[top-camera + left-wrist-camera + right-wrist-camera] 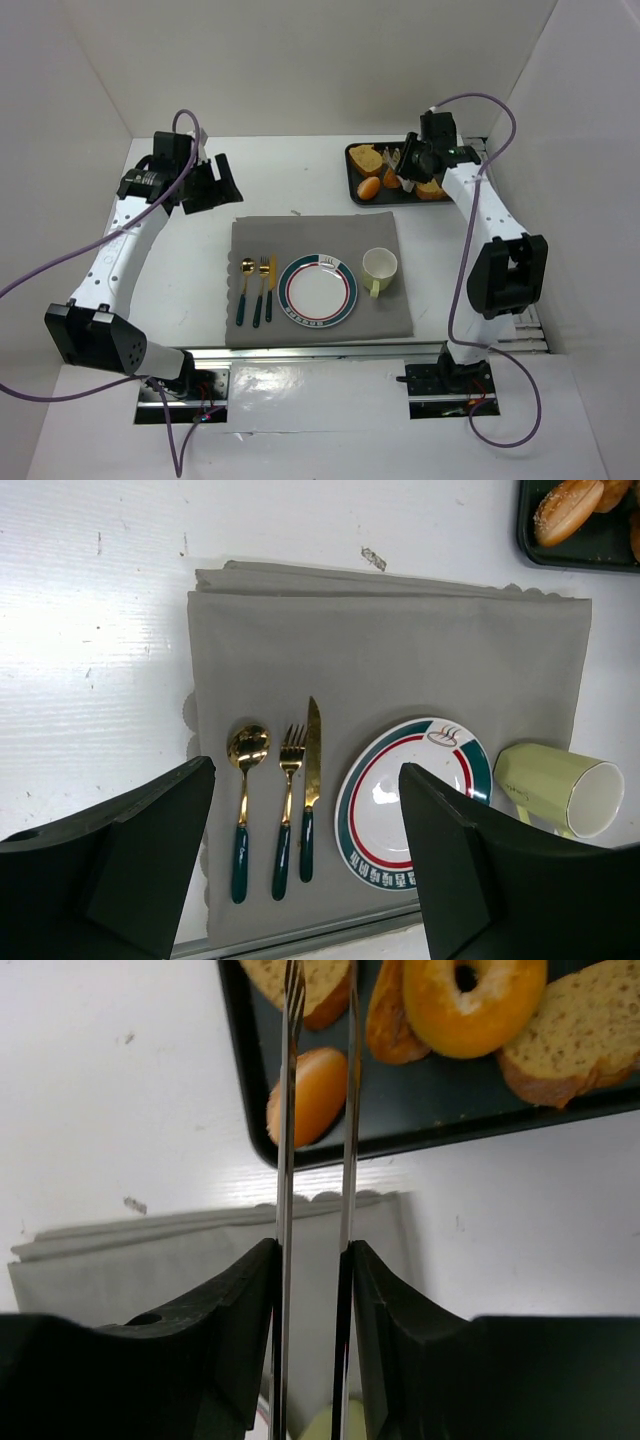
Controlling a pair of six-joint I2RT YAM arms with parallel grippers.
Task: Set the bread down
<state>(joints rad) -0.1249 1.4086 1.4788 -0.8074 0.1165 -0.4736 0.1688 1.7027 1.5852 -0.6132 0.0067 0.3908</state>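
A black tray [352, 150] at the back right holds bread: slices [366, 159], a bagel and small rolls [369, 188]. My right gripper [408, 165] hovers over the tray, shut on metal tongs [285, 1110] whose two arms point at a slice [315, 990] and a small roll [305, 1093]. The tongs hold nothing. A bagel [470, 1000] and another slice [575, 1030] lie to their right. The round plate [318, 291] with a red and green rim sits bare on the grey placemat [260, 235]. My left gripper [205, 185] is open and empty, high at the back left.
A pale green cup [379, 267] stands upright right of the plate. A gold spoon, fork and knife [258, 290] lie left of it. In the left wrist view the plate [410, 800], cup [560, 785] and tray corner [590, 555] show. White walls enclose the table.
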